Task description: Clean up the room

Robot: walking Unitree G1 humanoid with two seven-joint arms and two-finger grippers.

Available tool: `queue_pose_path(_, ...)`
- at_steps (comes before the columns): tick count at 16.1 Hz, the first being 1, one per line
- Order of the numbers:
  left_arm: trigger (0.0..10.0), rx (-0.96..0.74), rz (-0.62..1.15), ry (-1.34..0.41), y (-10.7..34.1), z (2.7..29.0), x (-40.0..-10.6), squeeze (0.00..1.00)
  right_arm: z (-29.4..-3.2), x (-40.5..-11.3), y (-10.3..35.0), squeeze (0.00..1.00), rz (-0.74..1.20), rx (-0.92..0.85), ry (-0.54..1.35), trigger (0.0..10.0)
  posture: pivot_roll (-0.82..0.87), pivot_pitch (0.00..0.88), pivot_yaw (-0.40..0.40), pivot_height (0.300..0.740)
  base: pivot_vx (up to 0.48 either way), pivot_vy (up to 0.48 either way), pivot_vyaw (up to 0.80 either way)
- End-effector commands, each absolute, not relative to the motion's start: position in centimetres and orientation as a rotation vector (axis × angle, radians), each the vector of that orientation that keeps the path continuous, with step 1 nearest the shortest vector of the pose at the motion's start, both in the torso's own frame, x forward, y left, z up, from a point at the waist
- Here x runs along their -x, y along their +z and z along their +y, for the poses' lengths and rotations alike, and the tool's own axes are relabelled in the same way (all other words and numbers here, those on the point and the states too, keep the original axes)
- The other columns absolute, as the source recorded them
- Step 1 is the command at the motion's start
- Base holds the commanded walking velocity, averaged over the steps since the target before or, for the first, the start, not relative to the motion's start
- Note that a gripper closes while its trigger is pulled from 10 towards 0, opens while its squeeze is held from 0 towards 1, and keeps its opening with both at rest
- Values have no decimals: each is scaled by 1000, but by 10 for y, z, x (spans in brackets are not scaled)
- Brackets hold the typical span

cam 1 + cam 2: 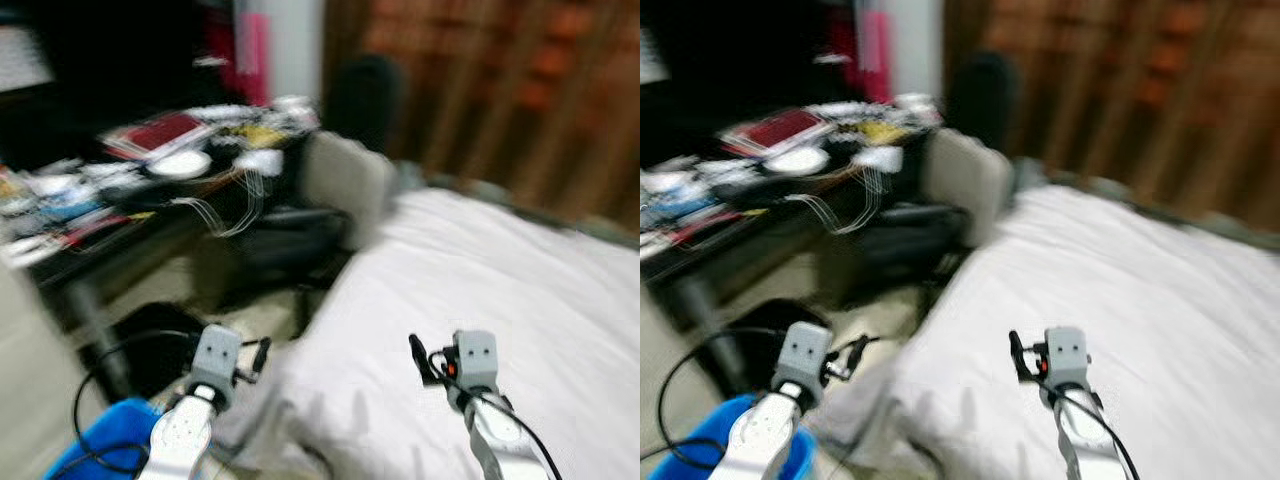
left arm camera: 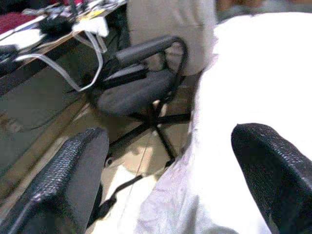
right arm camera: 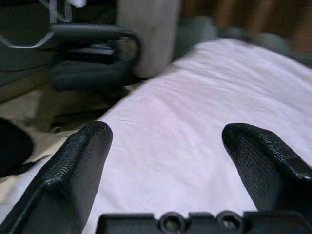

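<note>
Evidently a search step — both grippers empty, left gripper (image 2: 165, 180) and right gripper (image 3: 165, 161) with fingers spread apart, the left over the floor by the bed's edge, the right over the white bed (image 1: 500, 290). Next: steady the blurred view, pick a target. Cluttered desk (image 1: 110, 235) — likely the clean-up items — stands beyond an office chair (image 2: 141, 83).

Bed (image 1: 480, 290): white sheet, smooth, with faint creases; fills the right of the room.
Desk (image 1: 130, 175): dark, low; stands left of the bed.
Desk clutter (image 1: 190, 140): red flat item, white round object, papers and white cables hanging over the edge; blurred.
Office chair (image 2: 141, 83): black seat and armrests, pale backrest; between desk and bed.
</note>
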State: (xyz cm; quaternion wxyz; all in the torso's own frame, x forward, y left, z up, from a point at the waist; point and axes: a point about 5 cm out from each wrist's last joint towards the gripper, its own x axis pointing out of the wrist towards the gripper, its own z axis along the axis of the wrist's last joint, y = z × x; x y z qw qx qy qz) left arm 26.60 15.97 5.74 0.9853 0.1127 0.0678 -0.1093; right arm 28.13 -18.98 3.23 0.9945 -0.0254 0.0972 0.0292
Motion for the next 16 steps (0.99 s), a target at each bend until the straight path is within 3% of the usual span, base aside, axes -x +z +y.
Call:
queue_pose_path(1, 10000, -218, 140, -225, 56, 159, -265, 0, -193, -283, 37, 0, 179, 53, 49, 10000, 61, 0, -70, 740, 0, -480, -800)
queue_pose_path(3, 10000, -213, 141, -240, 55, 158, -265, 0, -195, -283, 37, 0, 180, 63, 43, 10000, 53, 0, -58, 740, 0, -474, -800)
queue_pose_path(16, 10000, -205, 152, -184, 54, 147, -293, 0, -198, -280, 38, 0, 169, 53, 48, 10000, -17, 0, -30, 740, 36, 0, -800)
